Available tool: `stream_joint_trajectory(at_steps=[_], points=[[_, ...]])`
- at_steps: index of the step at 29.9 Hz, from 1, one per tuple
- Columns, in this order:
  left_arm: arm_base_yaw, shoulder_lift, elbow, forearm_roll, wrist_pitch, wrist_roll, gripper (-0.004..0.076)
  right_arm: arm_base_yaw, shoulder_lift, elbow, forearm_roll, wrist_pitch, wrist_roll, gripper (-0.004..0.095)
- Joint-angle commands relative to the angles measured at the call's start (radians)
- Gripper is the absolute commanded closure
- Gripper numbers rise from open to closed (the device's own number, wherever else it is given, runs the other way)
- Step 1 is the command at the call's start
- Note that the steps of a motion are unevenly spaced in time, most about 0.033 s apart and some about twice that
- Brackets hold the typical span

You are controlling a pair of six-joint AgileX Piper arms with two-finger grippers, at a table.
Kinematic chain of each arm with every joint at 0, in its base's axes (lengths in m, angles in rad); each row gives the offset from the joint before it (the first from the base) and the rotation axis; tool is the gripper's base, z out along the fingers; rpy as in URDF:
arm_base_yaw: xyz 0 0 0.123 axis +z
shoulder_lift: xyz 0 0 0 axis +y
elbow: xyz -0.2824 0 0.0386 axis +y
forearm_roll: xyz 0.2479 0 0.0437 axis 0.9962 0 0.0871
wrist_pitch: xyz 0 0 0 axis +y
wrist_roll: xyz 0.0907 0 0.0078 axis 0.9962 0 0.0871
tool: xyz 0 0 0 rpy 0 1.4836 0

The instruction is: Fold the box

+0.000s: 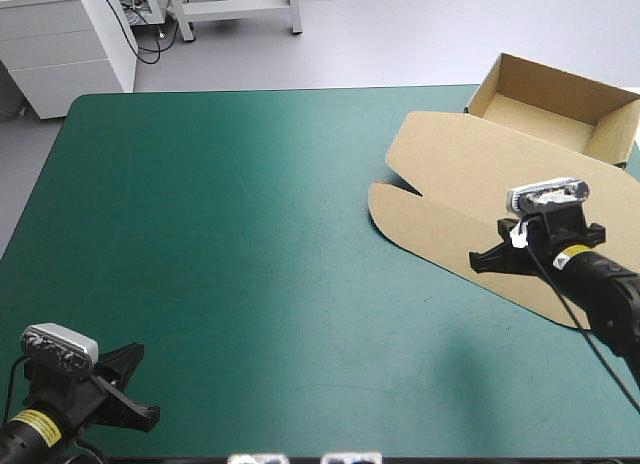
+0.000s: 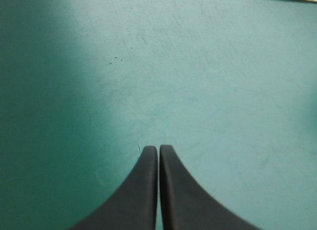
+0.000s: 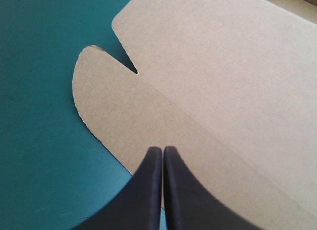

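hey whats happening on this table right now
A two-armed robot is folding a brown box at the table's far right. The tray already has its walls up, and the lid lies flat on the teal-green cover. The right gripper, shut, is over the lid's front flap. The left gripper, also shut, is over bare cover, far from the box.

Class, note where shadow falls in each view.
High view: a soft shadow on the teal-green cover beside the right arm; left wrist view: shadow darkens the cover beside the left gripper; right wrist view: the box lies evenly lit.
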Motion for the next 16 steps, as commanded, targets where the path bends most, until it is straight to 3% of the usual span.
stream_joint_trajectory(at_steps=[1, 11, 16], points=[[-0.002, 0.011, -0.022, -0.004, -0.094, -0.003, 0.0731, -0.001, -0.066, 0.074, 0.002, -0.160, 0.012, 0.0912], [-0.002, 0.009, 0.056, 0.041, -0.153, 0.004, 0.0731, -0.001, -0.249, 0.277, 0.009, -0.185, 0.014, 0.0912], [-0.002, 0.009, 0.082, 0.043, -0.190, 0.004, 0.0731, -0.001, -0.354, 0.277, 0.009, -0.093, 0.014, 0.0912]])
